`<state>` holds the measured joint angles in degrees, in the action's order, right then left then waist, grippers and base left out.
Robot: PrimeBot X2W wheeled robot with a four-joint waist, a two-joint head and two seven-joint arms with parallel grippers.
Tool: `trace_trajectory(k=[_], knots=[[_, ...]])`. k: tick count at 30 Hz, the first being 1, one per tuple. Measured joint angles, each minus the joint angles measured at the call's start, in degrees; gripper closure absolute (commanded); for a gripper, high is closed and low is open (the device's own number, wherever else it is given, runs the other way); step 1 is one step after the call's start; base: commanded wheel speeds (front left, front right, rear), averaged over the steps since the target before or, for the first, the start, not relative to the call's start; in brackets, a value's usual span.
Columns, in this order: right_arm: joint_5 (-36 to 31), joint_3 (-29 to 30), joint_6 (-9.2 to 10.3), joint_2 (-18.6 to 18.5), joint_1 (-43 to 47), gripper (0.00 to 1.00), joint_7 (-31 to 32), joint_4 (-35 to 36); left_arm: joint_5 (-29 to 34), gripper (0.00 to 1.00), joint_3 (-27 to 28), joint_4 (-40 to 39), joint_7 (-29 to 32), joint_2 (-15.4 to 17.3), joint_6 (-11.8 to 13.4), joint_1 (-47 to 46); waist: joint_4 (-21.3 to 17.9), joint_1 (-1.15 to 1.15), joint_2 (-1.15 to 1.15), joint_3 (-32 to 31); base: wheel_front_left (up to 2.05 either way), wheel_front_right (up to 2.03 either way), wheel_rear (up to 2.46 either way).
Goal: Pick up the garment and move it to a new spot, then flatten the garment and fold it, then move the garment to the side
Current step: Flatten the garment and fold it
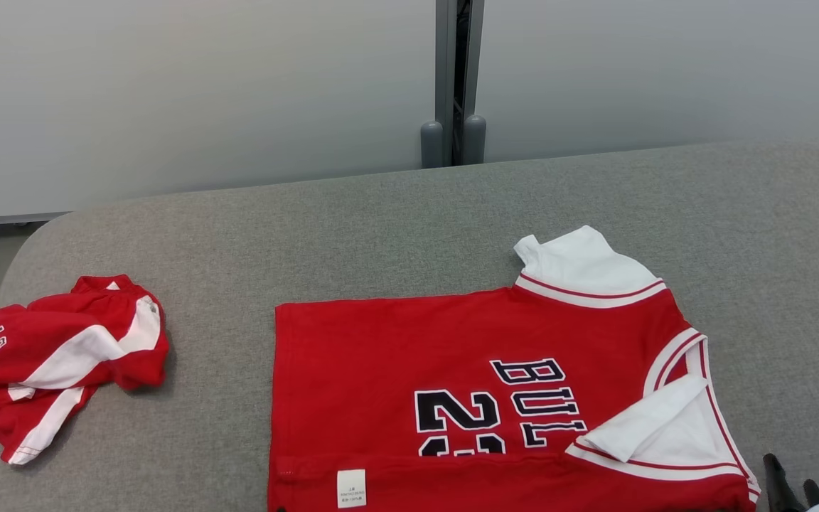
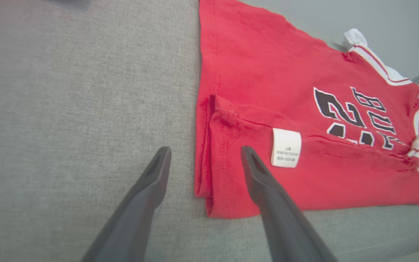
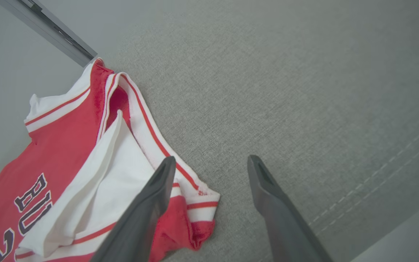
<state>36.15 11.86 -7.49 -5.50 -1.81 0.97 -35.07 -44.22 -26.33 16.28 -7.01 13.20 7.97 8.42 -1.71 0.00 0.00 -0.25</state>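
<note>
The garment, a red jersey (image 1: 409, 355) with white sleeves and dark lettering, lies spread on the grey padded surface (image 1: 381, 227). Its near edge is folded over, so a white care label (image 2: 286, 147) faces up. In the left wrist view my left gripper (image 2: 205, 149) is open, its fingers straddling the folded hem corner (image 2: 209, 182) of the jersey (image 2: 267, 91). In the right wrist view my right gripper (image 3: 211, 159) is open by the jersey's (image 3: 60, 145) shoulder corner, one finger (image 3: 151, 203) over the white sleeve. The right gripper's fingertips (image 1: 790, 475) show at the lower right of the head view.
A crumpled pair of red and white shorts (image 1: 54, 355) lies at the left of the surface. A pale wall with a grey post (image 1: 456, 78) stands behind. Bare grey padding stretches between the two garments and to the right of the jersey.
</note>
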Motion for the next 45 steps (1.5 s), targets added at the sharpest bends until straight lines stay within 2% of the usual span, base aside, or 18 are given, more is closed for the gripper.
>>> trace_trajectory(k=[5, 8, 12, 16, 21, 27, 32, 39, 45], knots=[[-4.4, 5.8, 0.00, 0.5, -0.3, 0.00, 0.6, 2.7, 0.6, 0.00, 1.8, -1.9, -1.1, 1.6, 1.7, 0.3, 0.3, 0.00, 0.00, 0.0, 0.00, 0.00, 0.00], [-6.5, 6.9, 0.00, 0.6, -1.6, 0.00, 0.1, 6.5, 2.5, 0.00, 2.8, -3.3, -2.9, 3.0, 2.8, -1.3, 0.4, 0.00, 0.00, 0.1, 0.00, 0.00, 0.00], [-8.5, 5.0, 0.00, 0.7, -3.4, 0.00, -2.2, 13.9, 6.2, 0.00, 3.4, -4.9, -5.6, 4.3, 3.7, -4.7, 0.4, 0.00, 0.00, 0.3, 0.00, 0.00, 0.00], [-9.7, 0.2, 0.00, 0.4, -4.8, 0.00, -4.3, 21.1, 10.8, 0.00, 5.0, -7.1, -7.5, 4.6, 4.6, -8.0, -0.3, 0.00, 0.00, 0.5, 0.00, 0.00, 0.00], [-15.7, -4.6, 0.00, -1.2, -6.5, 0.00, -10.8, 30.4, 17.1, 0.00, 10.6, -13.4, -7.9, 2.1, 4.9, -10.4, -1.1, 0.00, 0.00, 1.1, 0.00, 0.00, 0.00], [-23.5, -8.6, 0.00, -0.2, -6.0, 0.00, -14.6, 36.0, 24.1, 0.00, 16.8, -17.0, -7.9, -3.9, 2.4, -10.5, -1.7, 0.00, 0.00, 1.1, 0.00, 0.00, 0.00], [-26.5, -11.1, 0.00, 1.6, -3.9, 0.00, -15.4, 35.5, 25.5, 0.00, 21.4, -15.8, -7.9, -8.7, -1.2, -9.7, -2.1, 0.00, 0.00, 1.0, 0.00, 0.00, 0.00], [-27.2, -12.3, -0.01, 2.6, -2.0, 0.00, -15.9, 32.4, 26.0, 0.00, 25.9, -12.2, -8.0, -10.3, -5.7, -8.5, -2.5, 0.00, 0.00, 0.9, 0.00, 0.00, 0.00], [-25.6, -13.3, -0.01, 2.7, -2.0, 0.00, -16.0, 32.5, 24.6, 0.00, 25.5, -10.2, -8.0, -10.3, -6.2, -7.7, -2.7, 0.00, 0.00, 0.7, 0.00, 0.00, 0.00]])
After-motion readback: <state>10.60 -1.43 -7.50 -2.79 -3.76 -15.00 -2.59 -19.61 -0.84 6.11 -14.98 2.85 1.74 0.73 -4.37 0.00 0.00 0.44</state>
